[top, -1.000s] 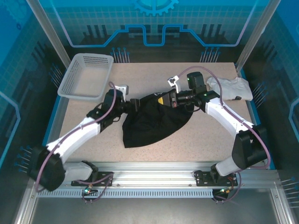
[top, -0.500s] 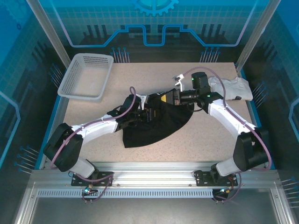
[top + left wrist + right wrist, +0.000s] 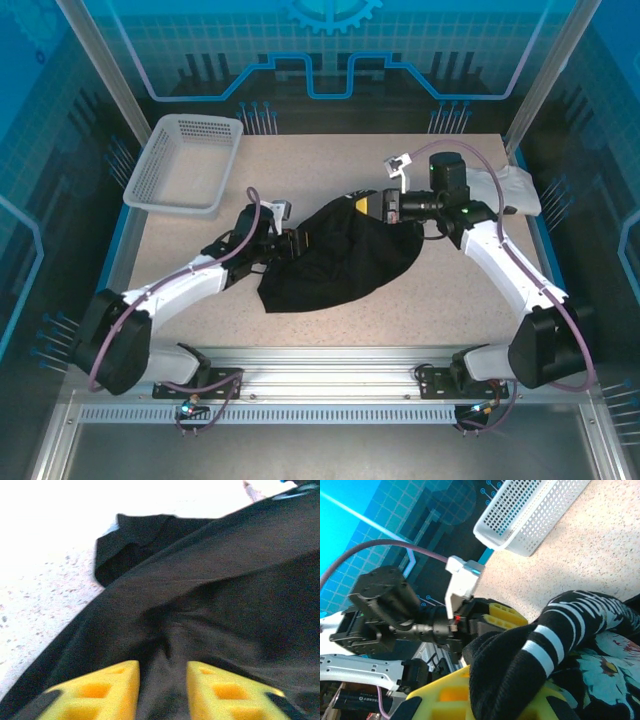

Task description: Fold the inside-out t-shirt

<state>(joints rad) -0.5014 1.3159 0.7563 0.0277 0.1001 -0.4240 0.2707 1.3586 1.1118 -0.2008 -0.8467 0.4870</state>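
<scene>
The inside-out t-shirt (image 3: 340,260) is a black heap in the middle of the table. My right gripper (image 3: 378,206) is at its far edge, shut on a ribbed black fold with white stripes (image 3: 520,650) and holding it lifted between the yellow fingers (image 3: 445,697). My left gripper (image 3: 297,243) lies at the shirt's left edge. In the left wrist view its yellow fingers (image 3: 107,690) stand part way apart, with black cloth (image 3: 200,590) filling the gap and creased just beyond the tips. I cannot tell whether they grip it.
A white mesh basket (image 3: 185,165) stands at the back left of the table. A white folded garment (image 3: 515,185) lies at the back right, behind my right arm. Bare speckled tabletop (image 3: 450,300) lies in front of the shirt.
The left arm reached right over the shirt, then drew back to its left edge, and its jaws narrowed. The right gripper shifted slightly right, still holding the shirt's far edge.
</scene>
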